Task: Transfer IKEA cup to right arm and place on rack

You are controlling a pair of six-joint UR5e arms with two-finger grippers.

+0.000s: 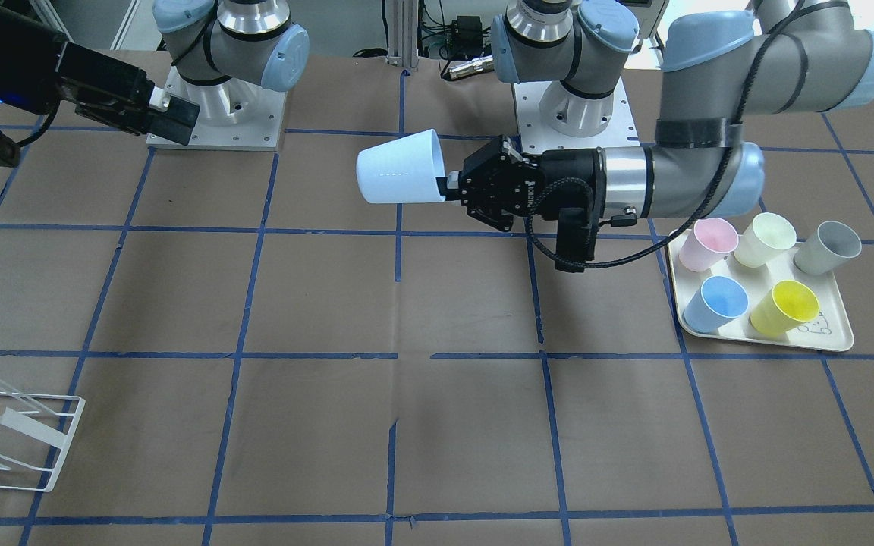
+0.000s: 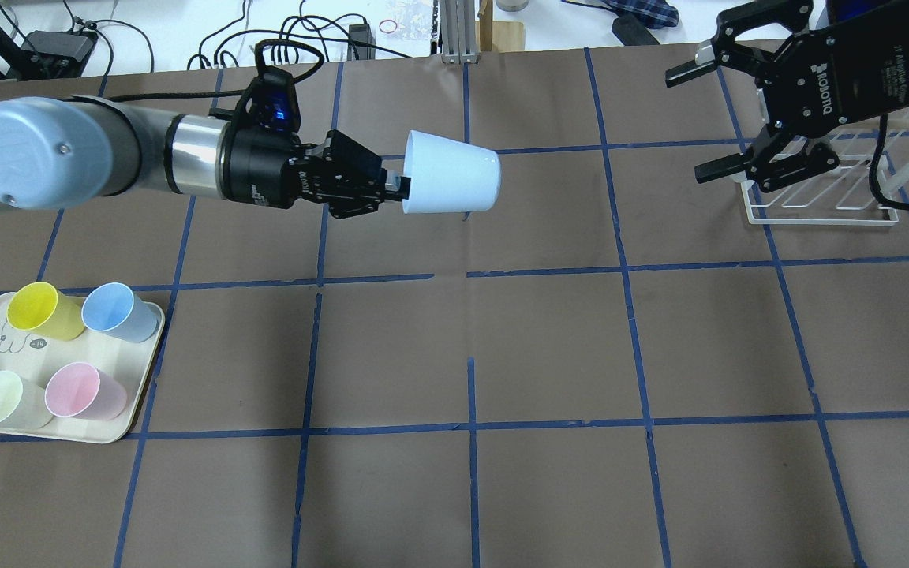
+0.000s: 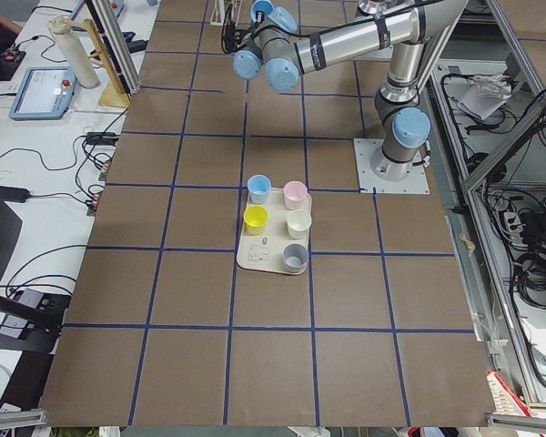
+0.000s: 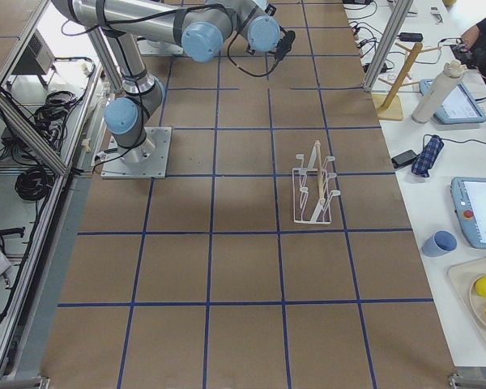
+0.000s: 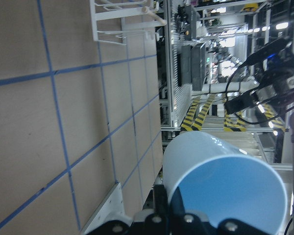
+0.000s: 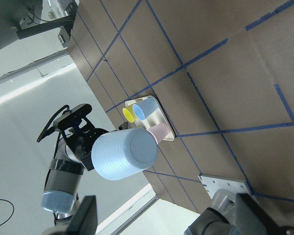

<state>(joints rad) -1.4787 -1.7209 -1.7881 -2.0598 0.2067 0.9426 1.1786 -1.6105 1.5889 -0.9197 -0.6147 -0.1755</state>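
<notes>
The left gripper (image 2: 395,188) holds the cup (image 2: 450,183) by its rim, sideways in the air. The cup's closed bottom points out ahead of the fingers toward the right gripper (image 2: 691,125). That gripper hangs well apart with its jaws spread wide, the rack (image 2: 817,222) just beneath and behind it. The step in hand looks like the handover: next, the right gripper must come across and straddle the cup's body before the left lets go. "ROBOTIQ" is printed on the right gripper's body. The writing beside the doodle on the tray (image 2: 119,432) is too small to read.
</notes>
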